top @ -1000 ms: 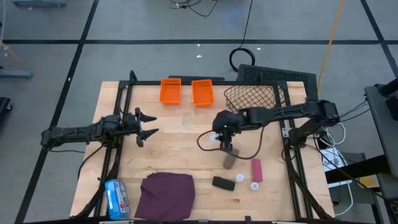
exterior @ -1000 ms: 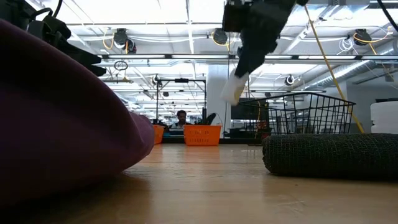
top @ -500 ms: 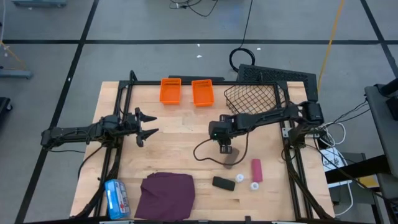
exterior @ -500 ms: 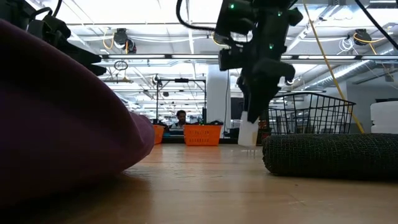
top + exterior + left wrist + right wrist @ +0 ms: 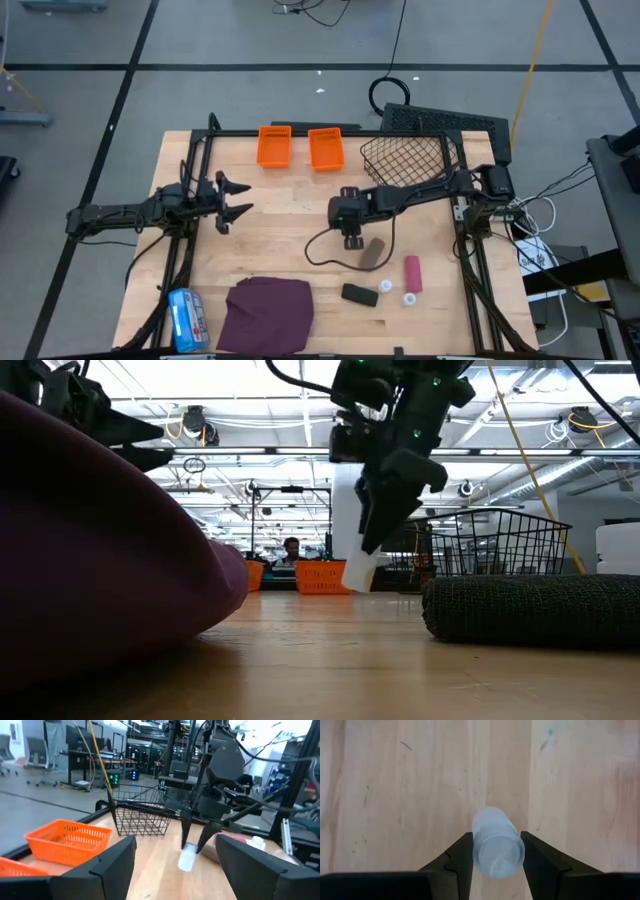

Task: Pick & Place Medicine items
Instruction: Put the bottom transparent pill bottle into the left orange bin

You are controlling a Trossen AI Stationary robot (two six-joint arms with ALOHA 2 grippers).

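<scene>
Medicine items: a grey-brown oblong (image 5: 375, 253), a pink tube (image 5: 412, 273), a black oblong (image 5: 358, 294) and two tiny white bottles (image 5: 385, 286) lie loose on the wooden table (image 5: 280, 240), at about 4 o'clock from its middle.
Held bottle: a small pale round bottle (image 5: 496, 843) sits between the right gripper's fingers (image 5: 459, 857), tilted, its lower end close to the wood; whether it touches I cannot tell.
Right gripper: right gripper (image 5: 352, 222) is near the table's centre, pointing down, its two fingers clamped on the bottle from either side. The low view shows it (image 5: 372, 532) with the bottle (image 5: 361, 572) hanging below.
Grey-brown oblong: just beside the right gripper, at 4 o'clock from it.
Left gripper: left gripper (image 5: 232, 200) waits over the table's 9 o'clock side, fingers spread wide apart, holding nothing.
Orange bins: two orange bins (image 5: 274, 146) stand side by side at 12 o'clock.
Wire basket: a black wire basket (image 5: 408, 156) at 2 o'clock.
Purple cloth: a purple cloth (image 5: 268, 312) at 6 o'clock, with a blue-and-white packet (image 5: 185, 318) at its 9 o'clock.
</scene>
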